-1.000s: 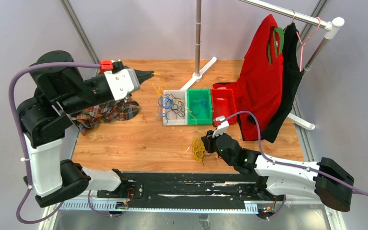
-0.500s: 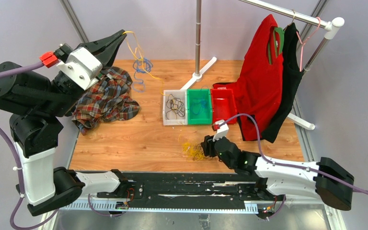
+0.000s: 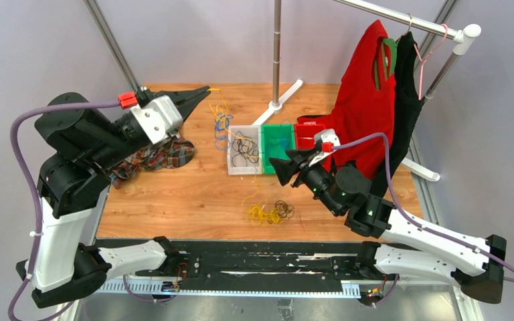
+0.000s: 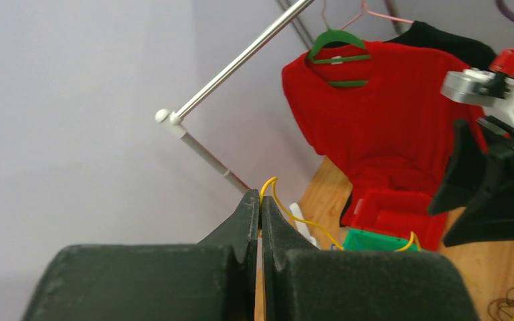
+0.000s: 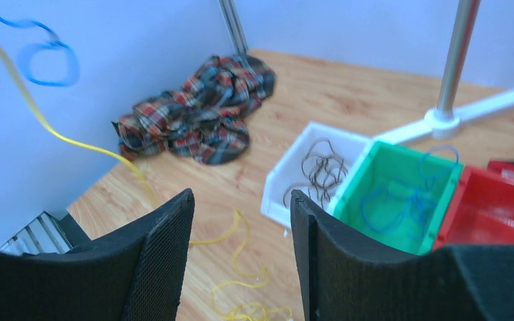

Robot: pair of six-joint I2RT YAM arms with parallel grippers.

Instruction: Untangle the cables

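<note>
While the left gripper (image 4: 260, 200) pinches a yellow cable (image 4: 271, 180), the right gripper (image 5: 241, 194) is partly open.

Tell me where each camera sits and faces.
Top external: above and behind the robot, looking down at the table; both arms show.
Left wrist: on the left gripper, facing the red shirt; its shut fingers show.
Right wrist: on the right gripper, facing the plaid shirt; its open fingers show.
Wrist views share the yellow cable and green bin.
</note>
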